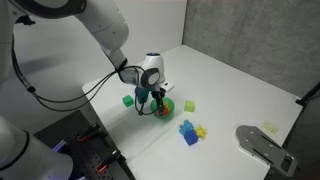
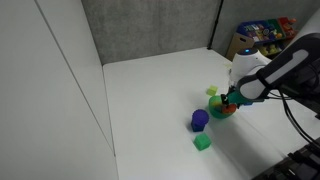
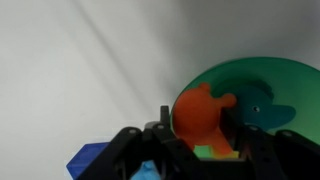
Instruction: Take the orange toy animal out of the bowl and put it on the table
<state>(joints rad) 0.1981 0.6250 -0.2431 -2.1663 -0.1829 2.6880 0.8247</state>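
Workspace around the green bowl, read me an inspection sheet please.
Surface: white table, plain and flat.
Job's things: orange toy animal at the edge of the green bowl.
Clutter: green cube, blue toy, yellow toy, dark blue cup.
Grippers: gripper closing on the toy.
Cables: black cable hanging by the arm.
Surroundings: grey walls, shelf of colourful items.

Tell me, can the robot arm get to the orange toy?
Looks like yes. In the wrist view the orange toy sits right between the fingers, at the green bowl. They are closing on it already, with nothing in the way.
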